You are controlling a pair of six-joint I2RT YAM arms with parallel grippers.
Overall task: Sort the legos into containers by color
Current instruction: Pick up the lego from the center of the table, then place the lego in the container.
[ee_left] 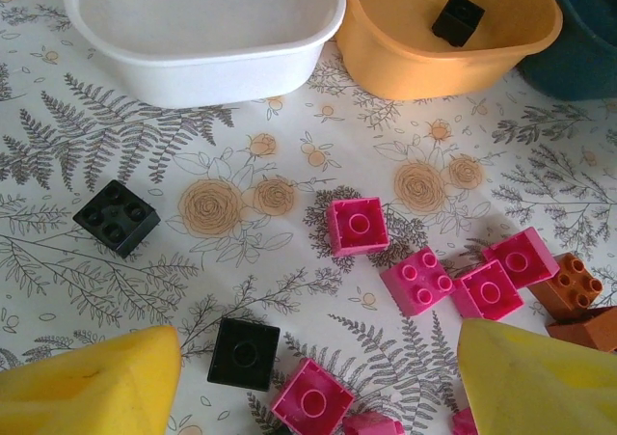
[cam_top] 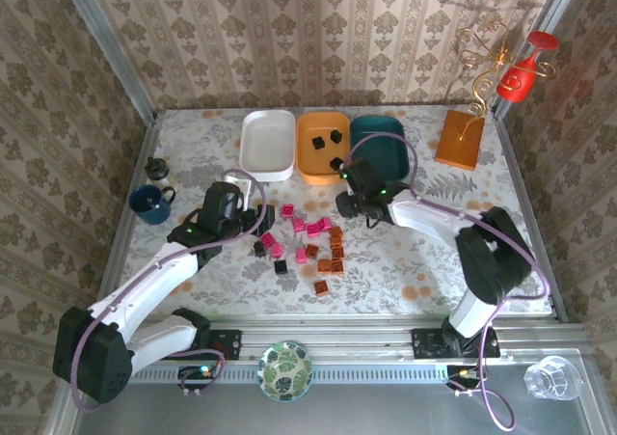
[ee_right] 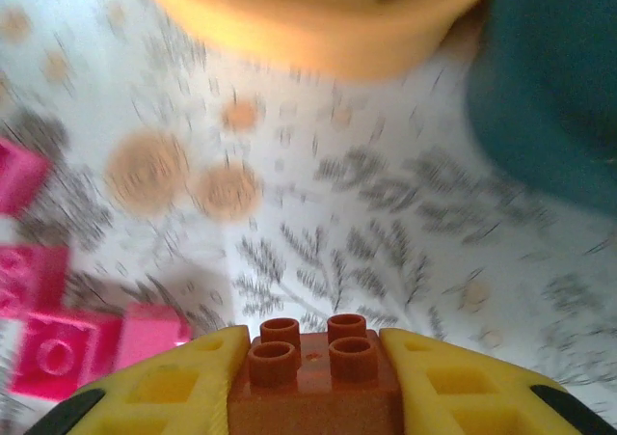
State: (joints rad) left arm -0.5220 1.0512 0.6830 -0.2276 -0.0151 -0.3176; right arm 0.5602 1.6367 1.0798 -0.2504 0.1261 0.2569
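Pink, black and brown-orange legos [cam_top: 307,244] lie scattered mid-table in front of three trays: white [cam_top: 268,150], orange [cam_top: 310,165] and teal [cam_top: 381,136]. Three black legos [cam_top: 316,143] sit in the orange tray. My right gripper [cam_top: 359,200] hovers near the front of the orange tray [ee_right: 308,30] and teal tray [ee_right: 549,117]. This right gripper [ee_right: 313,358] is shut on a brown-orange lego [ee_right: 313,382], studs up. My left gripper [ee_left: 318,387] is open well above the table, by the left edge of the pile. A black lego [ee_left: 243,353] and a pink lego [ee_left: 310,398] lie below its yellow fingers [ee_left: 87,392].
A dark blue mug [cam_top: 151,203] and a small jar [cam_top: 157,170] stand at the left. An orange stand with gold wire [cam_top: 460,138] and a red object [cam_top: 521,73] are at the back right. A patterned plate [cam_top: 284,369] and a glass [cam_top: 554,377] sit on the near rail.
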